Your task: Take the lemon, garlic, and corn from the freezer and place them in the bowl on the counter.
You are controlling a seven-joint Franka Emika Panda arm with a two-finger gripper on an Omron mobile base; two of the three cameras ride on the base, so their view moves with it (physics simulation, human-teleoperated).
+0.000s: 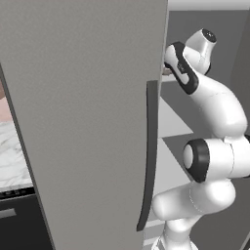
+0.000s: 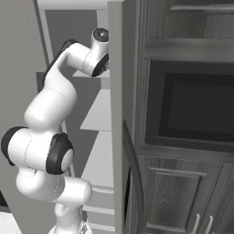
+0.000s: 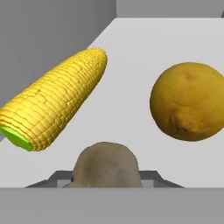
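Closest in the hand view, a lumpy tan-brown garlic bulb (image 3: 106,165) sits between the dark fingertips, and the hand (image 3: 106,181) is open and holds nothing. Beyond it, on the pale white freezer shelf (image 3: 131,87), a bright yellow cob of corn (image 3: 54,103) with a green cut end lies slantwise at left, and a round yellow-orange lemon (image 3: 188,101) rests at right, well apart from the cob. In the base views, the white arm (image 1: 215,146) reaches past the tall matte grey freezer door (image 1: 83,122) into the compartment.
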